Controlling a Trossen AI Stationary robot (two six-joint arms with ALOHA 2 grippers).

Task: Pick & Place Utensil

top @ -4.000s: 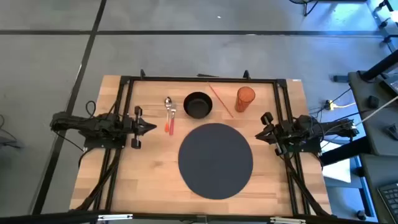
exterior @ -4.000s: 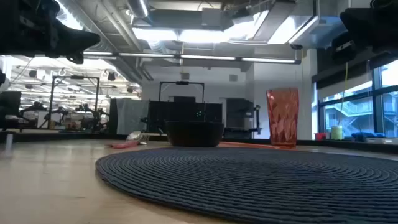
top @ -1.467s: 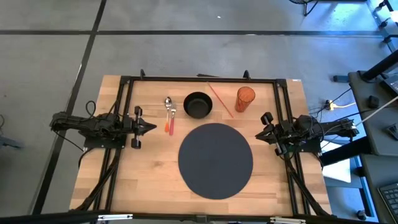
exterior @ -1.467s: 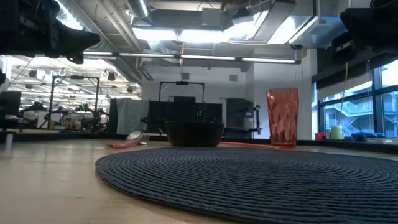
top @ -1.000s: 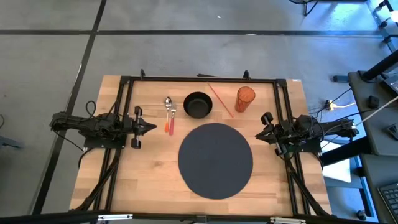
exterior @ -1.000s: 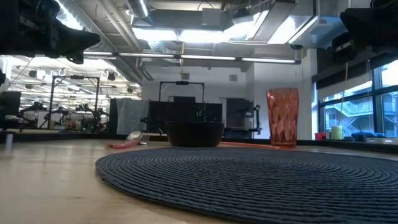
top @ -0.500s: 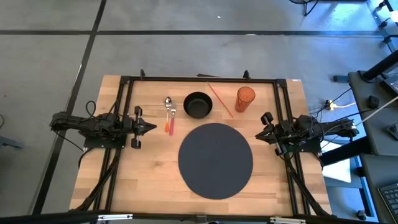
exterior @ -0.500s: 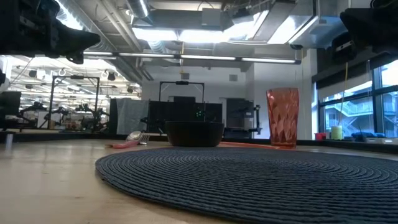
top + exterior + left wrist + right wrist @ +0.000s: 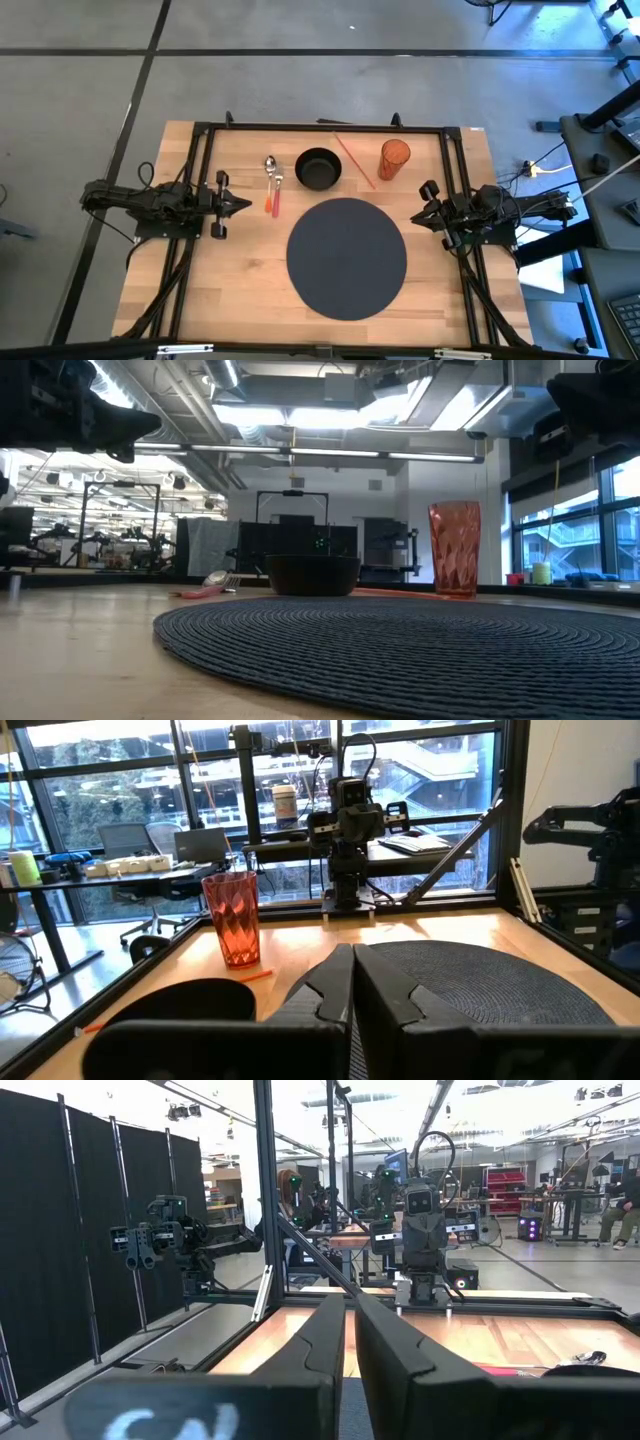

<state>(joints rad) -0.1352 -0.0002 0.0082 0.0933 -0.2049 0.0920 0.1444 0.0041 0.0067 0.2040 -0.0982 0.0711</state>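
Observation:
Two small utensils with silver heads and orange-red handles (image 9: pixel 272 187) lie side by side flat on the wooden table, just left of the black bowl (image 9: pixel 318 168); they also show in the low view (image 9: pixel 208 589). My left gripper (image 9: pixel 244 204) is shut and empty, above the table to their left. Its fingers meet in the left wrist view (image 9: pixel 352 982). My right gripper (image 9: pixel 416 214) is shut and empty at the table's right side, right of the round dark mat (image 9: pixel 346 256); it also shows in the right wrist view (image 9: pixel 350 1330).
An orange ribbed cup (image 9: pixel 394 158) stands at the far right of the bowl. A thin orange stick (image 9: pixel 354 161) lies between bowl and cup. A black metal frame (image 9: pixel 320 127) borders the table's far, left and right sides.

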